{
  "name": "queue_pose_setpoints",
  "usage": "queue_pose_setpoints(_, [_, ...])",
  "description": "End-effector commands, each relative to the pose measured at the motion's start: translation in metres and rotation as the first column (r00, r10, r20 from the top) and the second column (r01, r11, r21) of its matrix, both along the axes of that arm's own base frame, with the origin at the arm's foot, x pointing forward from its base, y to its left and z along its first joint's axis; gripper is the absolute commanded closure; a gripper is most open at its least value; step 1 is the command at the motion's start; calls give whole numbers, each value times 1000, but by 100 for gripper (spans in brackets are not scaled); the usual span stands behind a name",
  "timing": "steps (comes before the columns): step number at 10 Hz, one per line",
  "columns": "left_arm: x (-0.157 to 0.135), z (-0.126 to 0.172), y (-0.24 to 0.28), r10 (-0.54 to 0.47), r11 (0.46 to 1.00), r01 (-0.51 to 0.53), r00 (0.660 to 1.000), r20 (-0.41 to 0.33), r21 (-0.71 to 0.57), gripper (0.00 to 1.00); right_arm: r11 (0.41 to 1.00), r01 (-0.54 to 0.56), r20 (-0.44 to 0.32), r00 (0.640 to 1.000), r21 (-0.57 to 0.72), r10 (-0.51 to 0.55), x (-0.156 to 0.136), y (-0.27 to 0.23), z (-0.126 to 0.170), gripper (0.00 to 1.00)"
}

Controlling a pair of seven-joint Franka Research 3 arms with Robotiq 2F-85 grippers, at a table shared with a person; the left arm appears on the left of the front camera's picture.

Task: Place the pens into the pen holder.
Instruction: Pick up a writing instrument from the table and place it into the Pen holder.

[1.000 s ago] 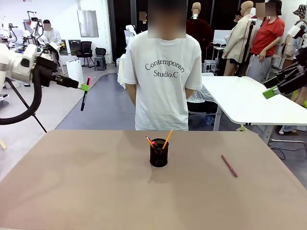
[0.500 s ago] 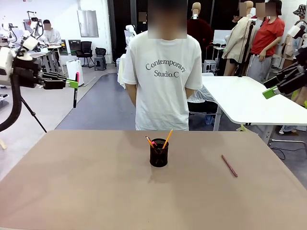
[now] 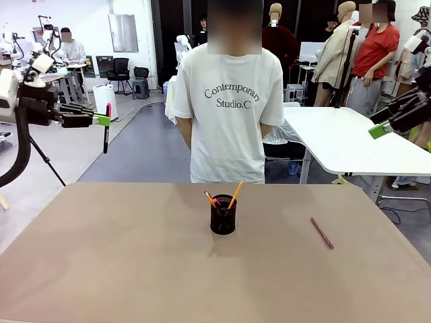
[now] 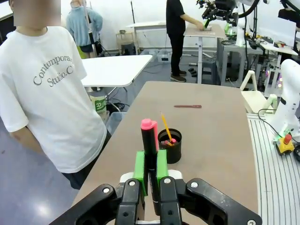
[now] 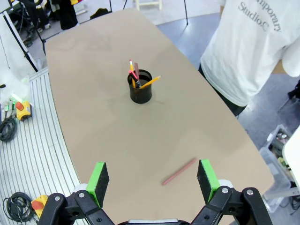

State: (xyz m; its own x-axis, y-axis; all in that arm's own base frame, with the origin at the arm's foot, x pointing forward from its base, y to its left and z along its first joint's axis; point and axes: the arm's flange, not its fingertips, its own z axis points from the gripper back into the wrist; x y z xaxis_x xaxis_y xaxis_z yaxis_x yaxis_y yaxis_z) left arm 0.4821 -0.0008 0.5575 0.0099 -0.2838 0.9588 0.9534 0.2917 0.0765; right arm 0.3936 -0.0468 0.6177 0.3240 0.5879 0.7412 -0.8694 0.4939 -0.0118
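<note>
Up at left, L pincer [image 3: 102, 120] tight on pen [image 3: 106, 138], same spot; R pincer [image 5: 153, 180] wide.

Left gripper [image 3: 102, 120] shifted toward picture left vs a second ago, a touch higher. Most of that shift done by half a second ago, barely any since. Less of white arm [image 3: 5, 87] in frame at left edge. Gripped pen [image 3: 106, 132] went with it: was slanted, tip toward left, now near vertical, pink cap up.
</note>
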Motion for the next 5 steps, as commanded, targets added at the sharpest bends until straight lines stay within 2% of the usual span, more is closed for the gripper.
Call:
queue_pose_setpoints(1, [2, 5, -1, -3, 1000, 3, 1000, 2, 7, 100, 999, -14, 20, 1000, 31, 14, 1, 1, 1, 0])
queue_pose_setpoints(5, [1, 2, 0, 0, 1000, 0, 1000, 5, 1, 100, 999, -14, 20, 1000, 31, 14, 1, 1, 1, 0])
